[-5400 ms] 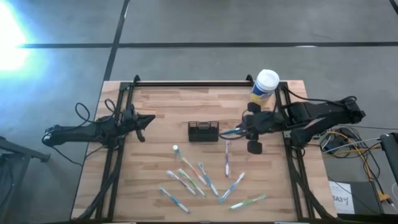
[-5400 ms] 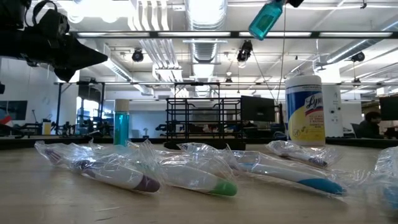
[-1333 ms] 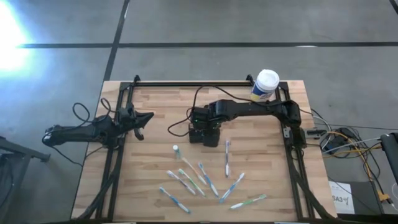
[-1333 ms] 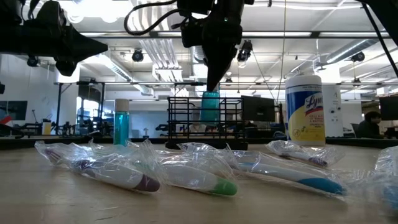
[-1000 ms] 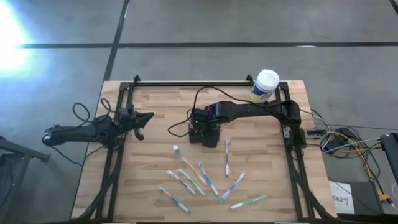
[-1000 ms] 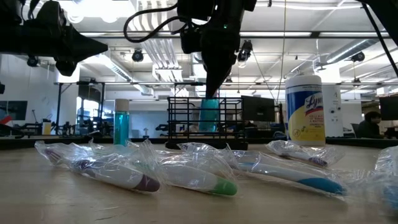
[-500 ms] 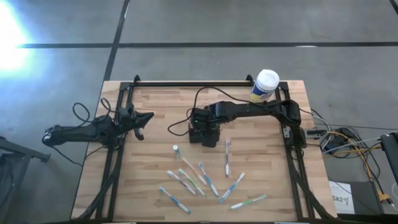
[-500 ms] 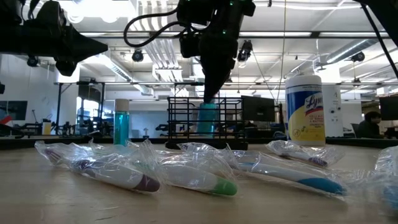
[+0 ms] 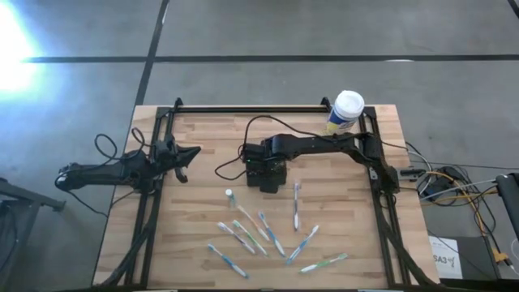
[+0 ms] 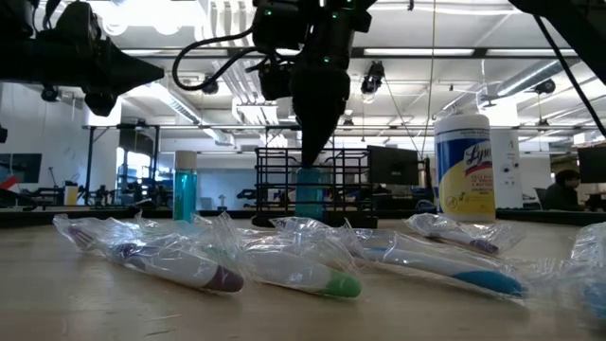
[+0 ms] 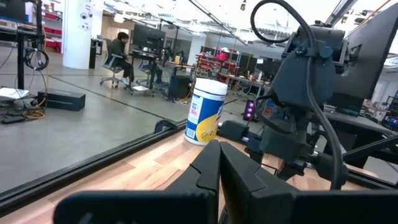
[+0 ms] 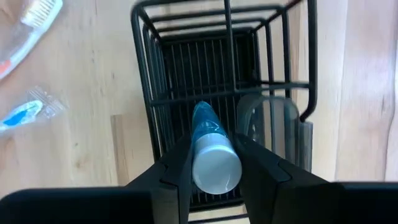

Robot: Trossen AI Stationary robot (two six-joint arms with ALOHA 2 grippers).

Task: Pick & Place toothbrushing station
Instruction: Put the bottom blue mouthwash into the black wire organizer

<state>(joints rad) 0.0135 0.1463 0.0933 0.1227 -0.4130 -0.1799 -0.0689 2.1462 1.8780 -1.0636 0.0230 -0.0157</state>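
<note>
The toothbrushing station is a small black wire holder (image 9: 266, 173) standing on the wooden table's middle; it also shows in the low view (image 10: 275, 180) and in the right wrist view (image 12: 186, 18). My right gripper (image 12: 211, 155) stands right above it, shut on an upright teal tube with a grey cap (image 10: 310, 194). My left gripper (image 9: 185, 161) waits at the table's left side, shut and empty, its fingers together in the left wrist view (image 11: 219, 168). My right gripper pinches the teal tube just below its grey cap (image 12: 210, 163) between its two fingers (image 12: 180, 165). The fingers come from above, pointing down. The tube stands upright below them, its lower part (image 12: 204, 121) inside the black holder.
Several plastic-wrapped toothbrushes (image 9: 268, 235) lie on the near half of the table. A second teal tube (image 9: 229, 195) stands upright near the holder. A yellow wipes canister with a white cap (image 9: 345, 112) stands at the far right. A clear piece (image 12: 268, 124) sits at the holder's side.
My right gripper has gone down and a little toward the table's left edge with the teal tube. The tube has turned from tilted to upright and now stands lower inside the black holder.
</note>
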